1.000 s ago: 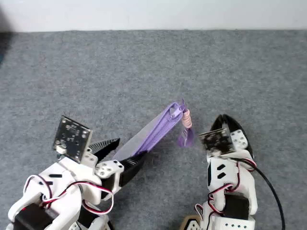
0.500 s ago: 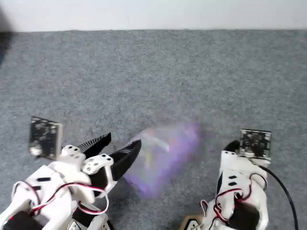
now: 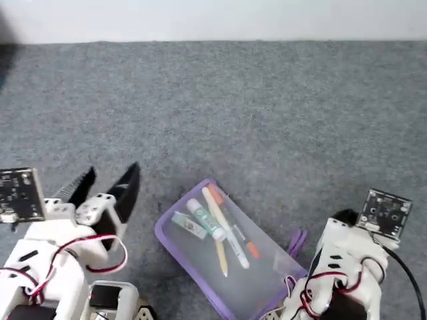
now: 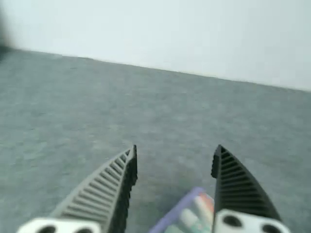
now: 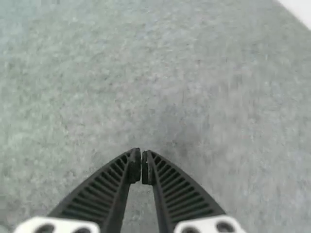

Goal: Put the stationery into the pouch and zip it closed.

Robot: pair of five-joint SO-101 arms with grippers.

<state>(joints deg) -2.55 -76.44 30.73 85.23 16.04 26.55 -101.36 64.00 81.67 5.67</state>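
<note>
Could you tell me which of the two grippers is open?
The left gripper: its fingers are spread apart, whereas the right gripper is pinched shut.

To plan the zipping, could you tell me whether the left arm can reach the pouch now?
Probably yes: the left tool is open beside the pouch, with just bare carpet between them.

Grey, felt-like table [image 3: 267, 100] running wide from side to side, its far edge straight across the back. One thing lies on it: the clear pouch [image 3: 257, 277] with purple trim, flat on its side close to the near edge, a little right of the middle, set at a slant to that edge. Its purple pull tab [image 3: 297, 240] trails onto the grey just beside its right side.
</note>
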